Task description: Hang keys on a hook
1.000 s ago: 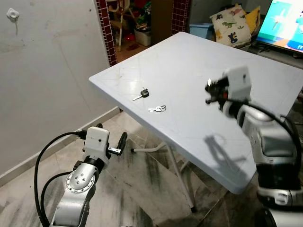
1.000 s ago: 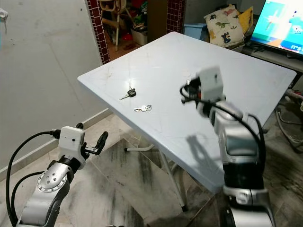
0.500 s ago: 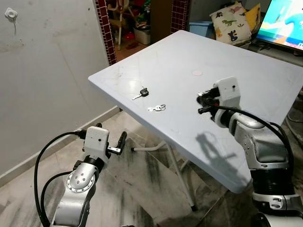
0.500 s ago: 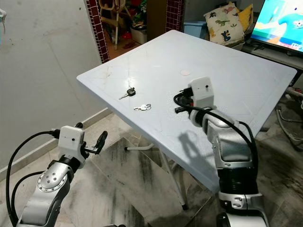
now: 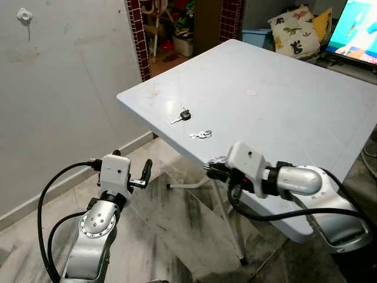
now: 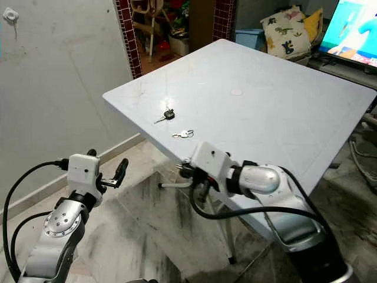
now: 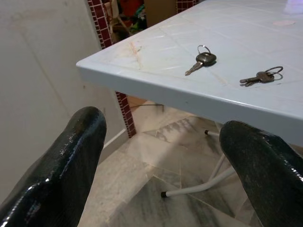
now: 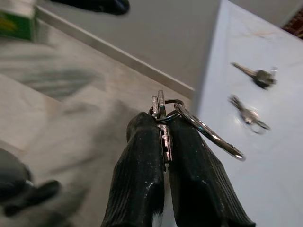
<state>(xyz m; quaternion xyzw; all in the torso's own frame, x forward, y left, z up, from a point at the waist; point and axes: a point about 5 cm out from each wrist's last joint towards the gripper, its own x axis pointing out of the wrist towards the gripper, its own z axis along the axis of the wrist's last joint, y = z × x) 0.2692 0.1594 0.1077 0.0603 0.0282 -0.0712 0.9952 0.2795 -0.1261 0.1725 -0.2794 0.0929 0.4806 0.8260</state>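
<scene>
The right gripper [image 5: 213, 171] has swung down off the table [image 5: 294, 112], where it hovered a second ago, to just past the near edge. Its fingers [image 8: 142, 170] are pinched on a set of keys [image 8: 163, 118] with a ring. Two more keys, a black-headed one [image 5: 181, 116] and a small bunch [image 5: 201, 135], have stayed on the table. The left gripper [image 5: 143, 174] hangs low as before, fingers [image 7: 71, 151] spread apart. A hook [image 5: 24, 15] sits high on the wall.

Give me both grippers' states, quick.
Left gripper: open, holding nothing, low beside the white table.
Right gripper: shut on a key ring with keys, off the table's near edge.
</scene>
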